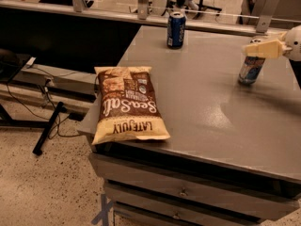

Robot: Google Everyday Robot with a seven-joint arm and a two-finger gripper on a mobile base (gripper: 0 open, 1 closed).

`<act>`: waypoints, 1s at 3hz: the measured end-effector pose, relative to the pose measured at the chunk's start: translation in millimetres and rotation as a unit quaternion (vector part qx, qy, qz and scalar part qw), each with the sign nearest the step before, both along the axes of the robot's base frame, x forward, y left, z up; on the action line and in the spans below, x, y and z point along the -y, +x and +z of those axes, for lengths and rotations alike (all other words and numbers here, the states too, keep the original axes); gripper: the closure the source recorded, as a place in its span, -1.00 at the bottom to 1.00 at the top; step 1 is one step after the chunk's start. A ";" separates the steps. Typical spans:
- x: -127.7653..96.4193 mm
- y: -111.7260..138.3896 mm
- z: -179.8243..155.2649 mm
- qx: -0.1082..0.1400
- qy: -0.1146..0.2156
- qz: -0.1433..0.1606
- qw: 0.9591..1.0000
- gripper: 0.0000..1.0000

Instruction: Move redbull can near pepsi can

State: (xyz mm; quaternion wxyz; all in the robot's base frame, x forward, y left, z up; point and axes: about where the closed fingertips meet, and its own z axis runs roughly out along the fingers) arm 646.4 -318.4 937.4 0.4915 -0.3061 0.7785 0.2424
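Gripper [252,49] at redbull can [249,70], one pepsi can [176,29]

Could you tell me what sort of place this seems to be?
Probably an office or lab: a grey table with drawers, cables on a speckled floor. The gripper is at the top of the redbull can, on the right.

A brown-and-cream chip bag [128,102] lies flat at the grey surface's [207,107] 8 o'clock corner, its lettering upside down. Drawers [181,192] sit below the front edge. At 9 o'clock, cables [28,112] and a black leg [47,134] cross speckled floor [42,187]. A rail [94,14] runs along 12 o'clock. The tool [263,48] hangs at 2 o'clock.
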 end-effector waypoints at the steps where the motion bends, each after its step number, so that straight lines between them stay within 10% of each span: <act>1: -3.0 1.3 -1.3 -0.001 0.001 0.003 1.000 0.87; 3: -15.7 14.5 6.5 0.020 0.018 0.001 1.000 1.00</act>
